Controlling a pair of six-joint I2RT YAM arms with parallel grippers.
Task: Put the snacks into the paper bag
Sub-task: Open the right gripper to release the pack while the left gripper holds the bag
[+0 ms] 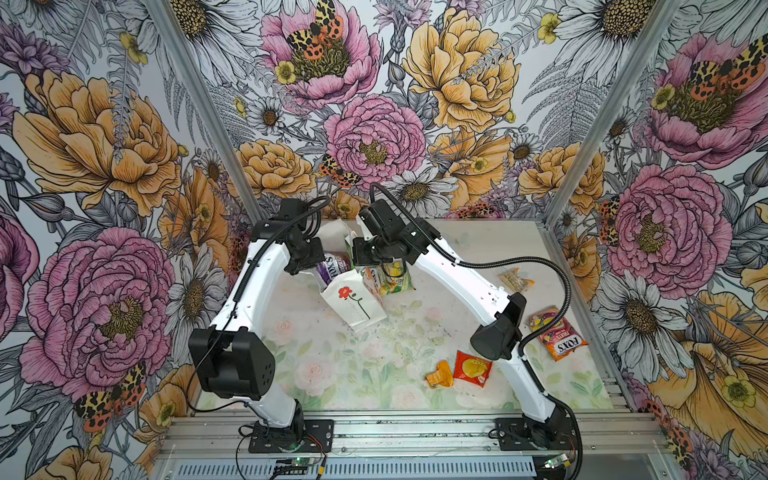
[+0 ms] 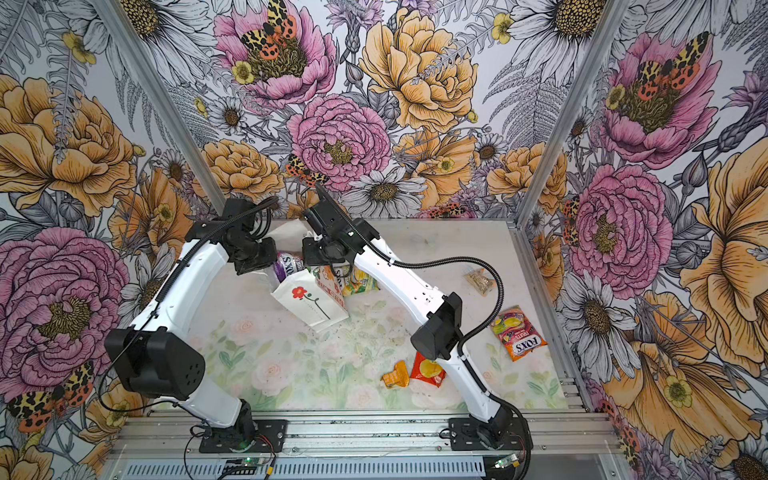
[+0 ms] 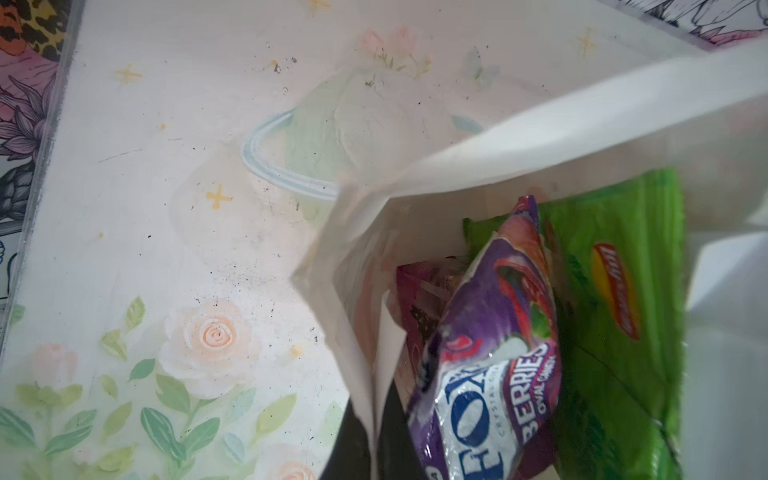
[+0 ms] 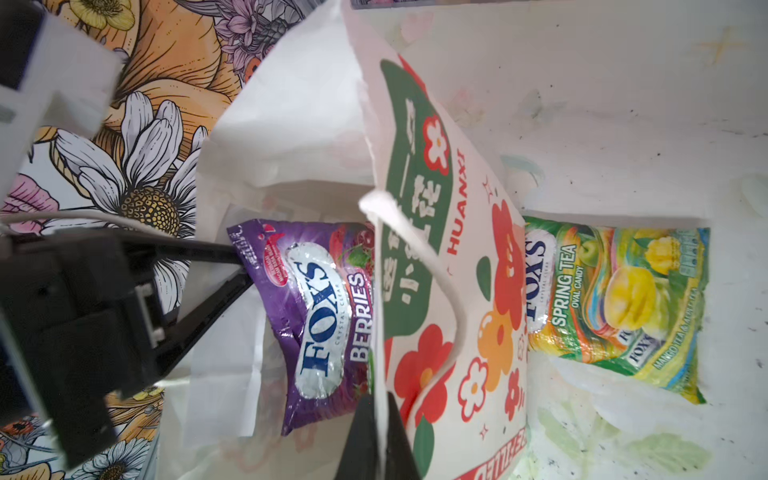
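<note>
Paper bag [image 1: 353,305]: stands upright at the far middle of the table [image 1: 353,386], mouth up, so packets can enter from above.
Right end effector [image 4: 380,405]: clenched on the bag's top edge beside the cord handle [image 4: 453,299]. Judged purpose: to spread the mouth and steady the light bag against tipping.
Left end effector [image 4: 241,266]: grasping the bag's rim beside the purple FOX'S Berries packet [image 4: 316,316], which sits within the mouth.
Bag contents: green packet [image 3: 615,311] and magenta packet [image 3: 419,299] lie inside, beneath the purple one.
Outside the bag: FOX'S Spring Tea packet [image 4: 615,307] lies just beside the bag. The clear packet [image 1: 516,279], FOX'S Fruits packet [image 1: 557,332], red-yellow packet [image 1: 473,368] and orange packet [image 1: 439,374] lie well apart from it.
Step in hand: shifting the bag by its rim with both grippers, the purple packet already inside. Release appears due once the bag is steady.
</note>
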